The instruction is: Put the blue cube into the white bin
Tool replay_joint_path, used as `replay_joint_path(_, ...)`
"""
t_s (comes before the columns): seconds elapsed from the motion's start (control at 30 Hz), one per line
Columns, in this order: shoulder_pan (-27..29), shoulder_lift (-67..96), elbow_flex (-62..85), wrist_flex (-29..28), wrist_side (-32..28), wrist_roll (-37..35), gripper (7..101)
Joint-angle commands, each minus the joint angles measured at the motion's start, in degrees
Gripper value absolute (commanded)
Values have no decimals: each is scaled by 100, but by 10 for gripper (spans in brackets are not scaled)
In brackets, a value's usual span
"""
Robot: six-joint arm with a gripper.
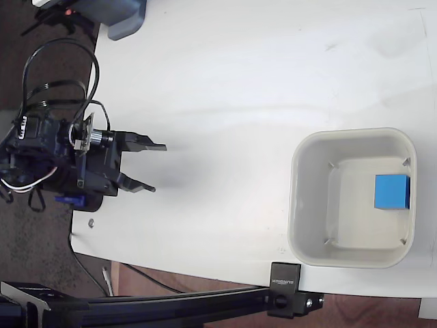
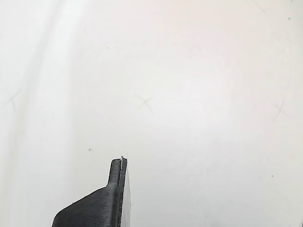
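At the left edge of the table [image 1: 225, 89] in the fixed view we see the arm [image 1: 48, 154] lying low and level, cables looped over its back, its gripper [image 1: 159, 168] pointing right across the bare white surface. The jaws stand apart with nothing between them, one finger [image 1: 149, 145] above and the other below in the picture. Well apart from the jaws, far out ahead of the fingertips on the right, sits the white bin [image 1: 308, 205]. The blue cube [image 1: 391, 191] rests inside it, on the floor against the wall farthest from the jaws. In the wrist view we make out only one dark finger [image 2: 106, 201] over plain tabletop.
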Motion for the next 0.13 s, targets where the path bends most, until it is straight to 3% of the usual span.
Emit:
replay_joint_path(0.03, 35, 132, -141, -35, 9, 0, 1003)
replay_joint_path(0.13, 35, 132, -141, -35, 9, 0, 1003)
